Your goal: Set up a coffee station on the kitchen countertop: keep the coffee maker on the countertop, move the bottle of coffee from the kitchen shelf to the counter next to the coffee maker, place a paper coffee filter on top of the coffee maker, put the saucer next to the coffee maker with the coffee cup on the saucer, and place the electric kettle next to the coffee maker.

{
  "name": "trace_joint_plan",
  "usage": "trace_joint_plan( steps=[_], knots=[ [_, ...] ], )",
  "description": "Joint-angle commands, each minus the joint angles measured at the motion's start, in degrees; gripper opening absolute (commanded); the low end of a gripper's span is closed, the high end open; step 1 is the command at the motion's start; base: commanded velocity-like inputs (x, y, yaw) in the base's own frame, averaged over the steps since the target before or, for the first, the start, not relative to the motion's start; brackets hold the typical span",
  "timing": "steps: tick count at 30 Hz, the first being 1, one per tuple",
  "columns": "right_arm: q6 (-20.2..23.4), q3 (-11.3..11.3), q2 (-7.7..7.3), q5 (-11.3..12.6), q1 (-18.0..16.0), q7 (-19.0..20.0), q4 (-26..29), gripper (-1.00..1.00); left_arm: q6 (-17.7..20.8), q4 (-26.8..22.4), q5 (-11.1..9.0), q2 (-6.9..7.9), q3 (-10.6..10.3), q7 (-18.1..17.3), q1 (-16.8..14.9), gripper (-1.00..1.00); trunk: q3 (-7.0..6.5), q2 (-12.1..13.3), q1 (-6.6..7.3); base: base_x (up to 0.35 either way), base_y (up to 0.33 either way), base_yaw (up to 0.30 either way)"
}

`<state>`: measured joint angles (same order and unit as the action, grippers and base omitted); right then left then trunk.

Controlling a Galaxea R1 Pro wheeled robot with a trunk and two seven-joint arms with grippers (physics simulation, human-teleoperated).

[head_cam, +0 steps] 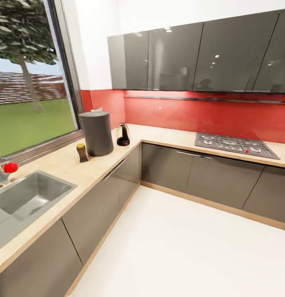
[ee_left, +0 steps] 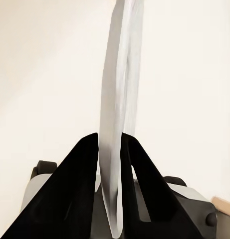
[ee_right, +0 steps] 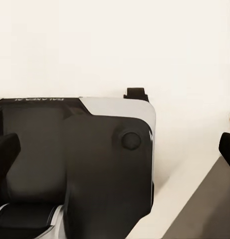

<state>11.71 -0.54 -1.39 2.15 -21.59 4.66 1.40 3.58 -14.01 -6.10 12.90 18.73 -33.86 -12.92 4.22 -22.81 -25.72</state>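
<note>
The dark coffee maker (head_cam: 96, 134) stands on the beige kitchen countertop (head_cam: 72, 171) by the window. A bit of white paper coffee filter (head_cam: 96, 109) shows at its top. The brown bottle of coffee (head_cam: 81, 152) stands just to its left and the glass electric kettle (head_cam: 123, 135) to its right. My left gripper (ee_left: 111, 139) is shut on a thin white disc seen edge-on, the saucer (ee_left: 119, 84). Fingers (ee_right: 5, 154) of my right gripper (ee_right: 115, 149) stand wide apart with nothing between them. The coffee cup is out of view.
A steel sink (head_cam: 29, 196) with a red-knobbed tap (head_cam: 10, 167) is at the near left. A gas hob (head_cam: 235, 145) sits on the right run of counter. A thin dark shelf board (head_cam: 208, 99) runs under the grey wall cabinets (head_cam: 192, 57). White floor (head_cam: 179, 247) lies ahead.
</note>
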Motion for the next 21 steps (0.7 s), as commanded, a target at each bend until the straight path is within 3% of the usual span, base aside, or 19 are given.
trace_joint_plan(
  steps=[1,10,21],
  knots=[
    [0.33,-0.08,0.01,0.22,-0.03,0.17,0.10,1.00,0.29,0.02,-0.50,0.04,-0.01,-0.06,-0.01,-1.00,0.09,-0.11,-0.06,0.283,-0.166,-0.241],
    [0.17,-0.37,0.53,-0.07,-0.03,0.32,0.10,1.00,0.29,-0.04,-0.50,0.10,-0.01,-0.06,-0.02,-1.00,0.03,-0.11,-0.06,0.284,-0.153,-0.052],
    [-3.23,-0.36,0.47,-0.03,-0.03,0.41,0.10,1.00,0.29,-0.05,-0.50,0.11,-0.01,-0.06,-0.02,-1.00,0.03,-0.11,-0.06,0.285,-0.143,-0.001]
  ],
)
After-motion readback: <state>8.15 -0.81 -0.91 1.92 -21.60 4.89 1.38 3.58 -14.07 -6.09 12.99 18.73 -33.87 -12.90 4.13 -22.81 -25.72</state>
